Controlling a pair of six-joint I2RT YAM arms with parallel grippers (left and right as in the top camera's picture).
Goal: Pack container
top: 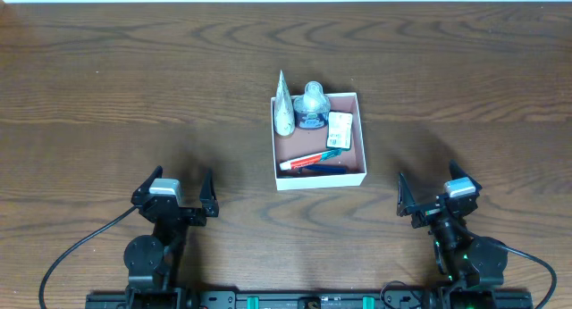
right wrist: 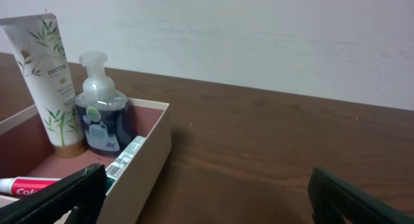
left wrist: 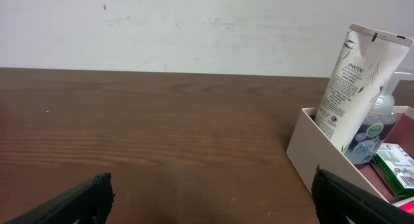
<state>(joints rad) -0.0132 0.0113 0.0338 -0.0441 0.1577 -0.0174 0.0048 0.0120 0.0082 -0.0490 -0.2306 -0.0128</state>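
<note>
The container (top: 320, 181) is being left centrally, ringed by bare table (top: 107, 95). The left gripper (top: 176, 186) and right gripper (top: 429, 188) are being held short of it, jaws apart, empty. It is being cropped in both wrist views.

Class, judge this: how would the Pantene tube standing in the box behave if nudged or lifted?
The Pantene tube stands tall on its small cap, so a nudge would probably tip it against the pump bottle. Its flat-crimped top suggests soft plastic, likely yielding when squeezed.
</note>
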